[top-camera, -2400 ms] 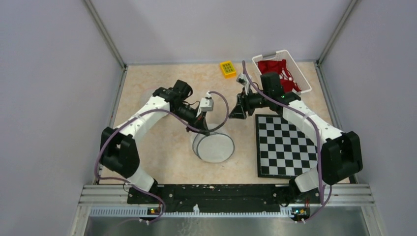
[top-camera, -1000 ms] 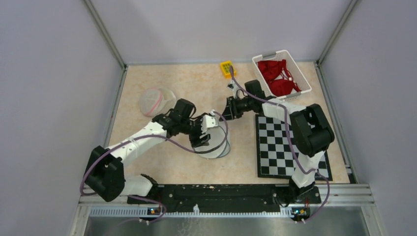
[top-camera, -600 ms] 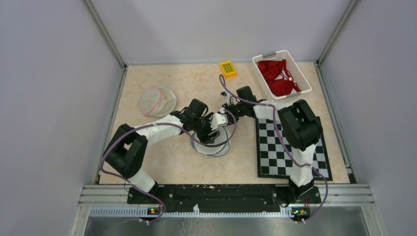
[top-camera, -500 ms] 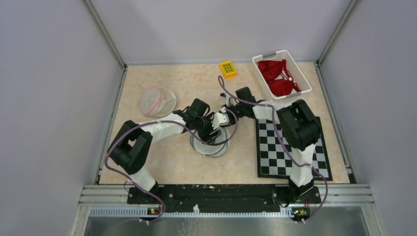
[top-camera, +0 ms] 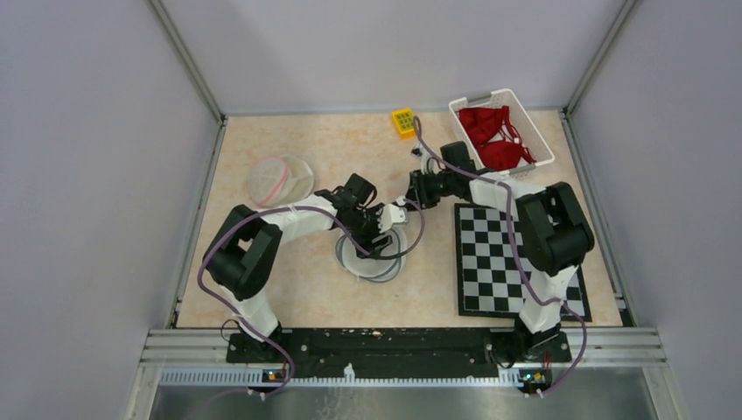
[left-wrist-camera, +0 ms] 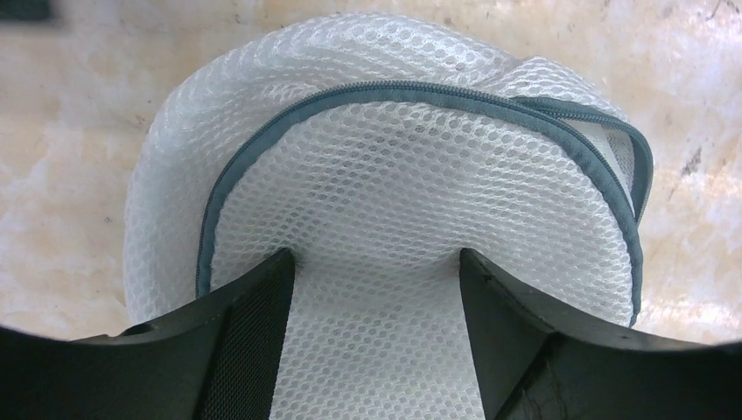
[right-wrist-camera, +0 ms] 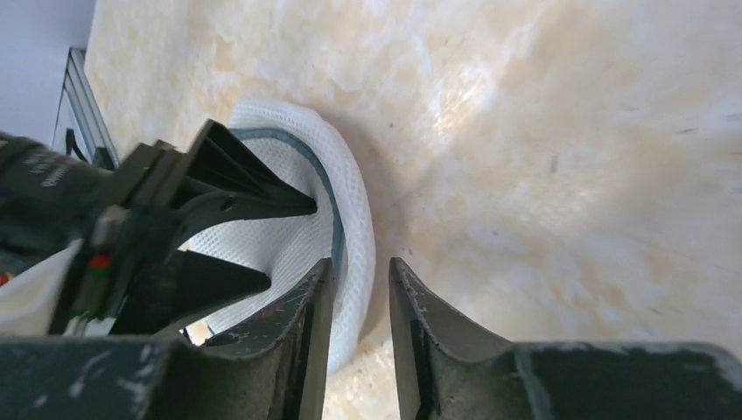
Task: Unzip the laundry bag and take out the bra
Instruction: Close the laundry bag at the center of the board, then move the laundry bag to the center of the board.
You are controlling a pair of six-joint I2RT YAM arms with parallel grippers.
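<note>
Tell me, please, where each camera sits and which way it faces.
Top external: above and behind the bases, looking down on the table; left arm and right arm show, left gripper on the bag, right gripper beside it.
Left wrist: on the left arm, looking down at the bag's zipper; its fingers frame the bottom.
Right wrist: on the right arm, looking low across the table at the bag's edge; own fingers below, left gripper at left.
All share the bag.

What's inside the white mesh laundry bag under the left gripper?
The white mesh laundry bag shows only mesh. Its grey zipper is open, its two edges lying apart. No contents show through; the mesh layers and the left gripper hide the interior.
</note>
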